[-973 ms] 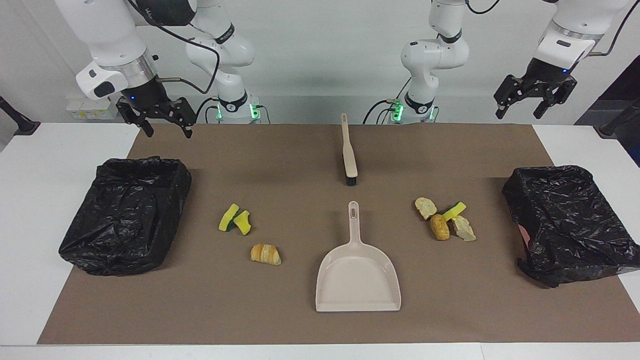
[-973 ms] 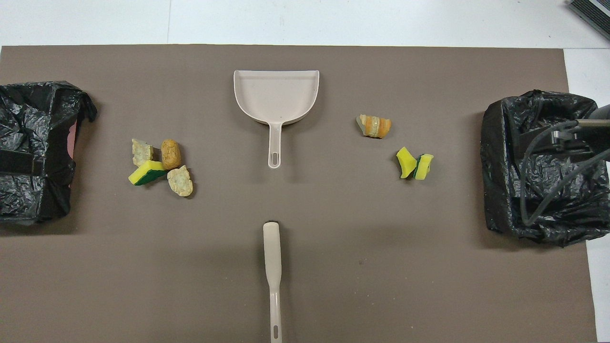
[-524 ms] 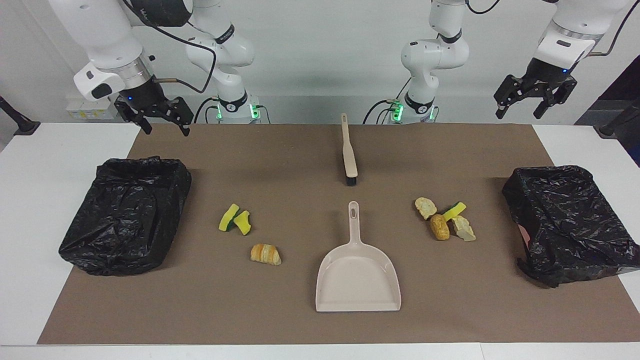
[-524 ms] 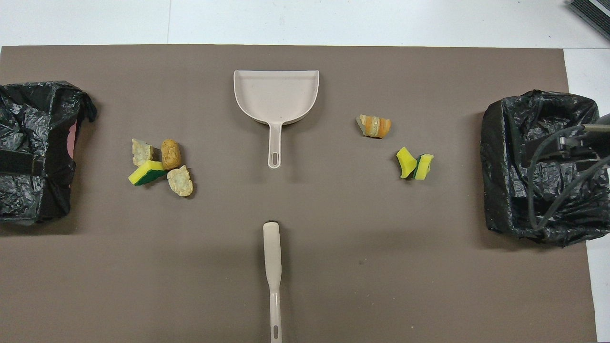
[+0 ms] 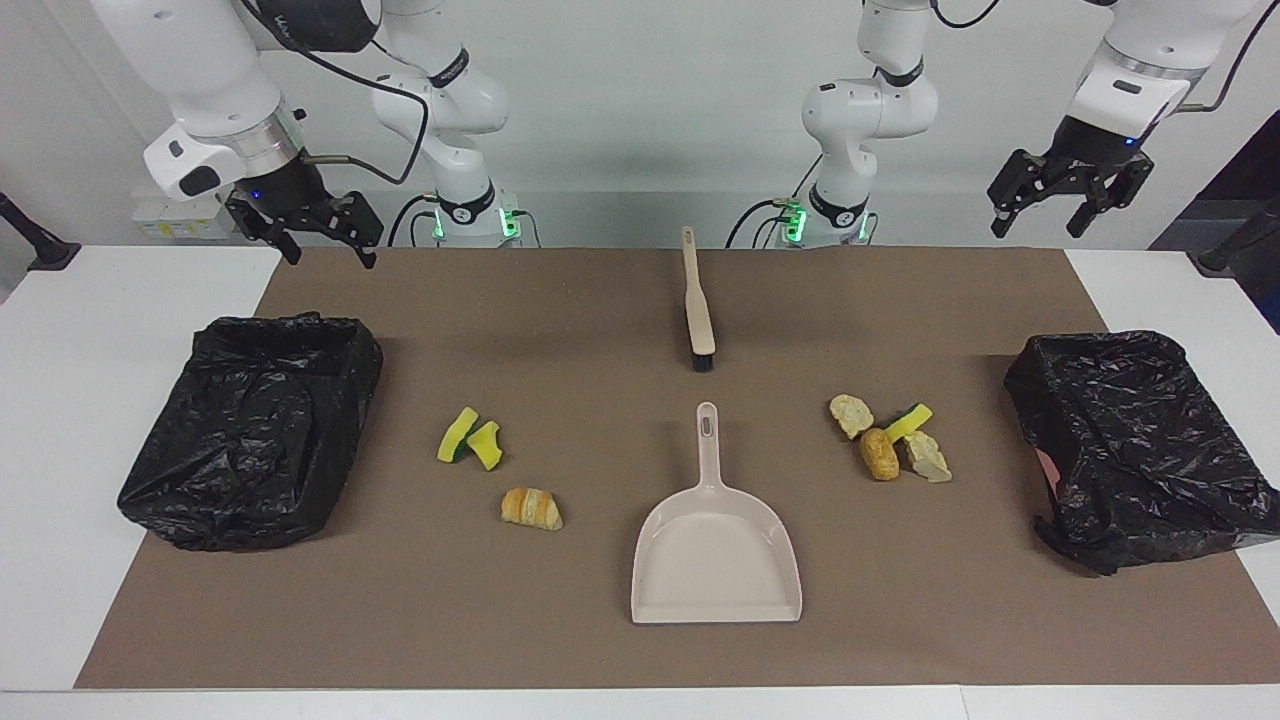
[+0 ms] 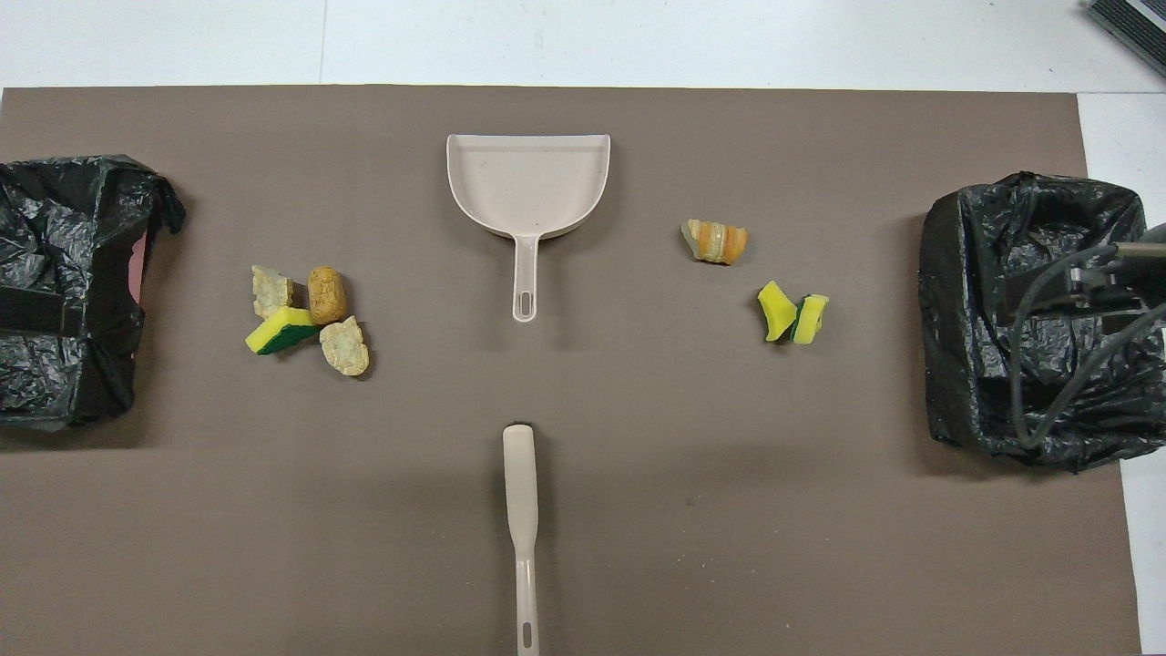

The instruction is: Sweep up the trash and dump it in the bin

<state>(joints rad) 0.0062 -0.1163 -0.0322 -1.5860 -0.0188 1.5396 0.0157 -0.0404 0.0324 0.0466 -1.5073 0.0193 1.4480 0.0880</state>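
Nothing picked up yet; brush and pan first.

Left hand (image 5: 1068, 207) and right hand (image 5: 318, 236) raised over the bins at either side of the brown mat (image 5: 600, 640), both spread open, empty. Trash in two clusters either side of the beige plastic dustpan (image 5: 716, 550): bread chunks, bun, sponge wedge (image 5: 890, 445); sponge wedges (image 5: 470, 440), striped croissant (image 5: 531, 508). Best to grip the beige long-handled brush (image 5: 697, 310) mid-handle, pan by its stem, lip flat to mat, sweeping toward the nearer black-bagged bin (image 5: 1140, 460).

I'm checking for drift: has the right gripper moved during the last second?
Yes. The right gripper has drifted slightly outward.
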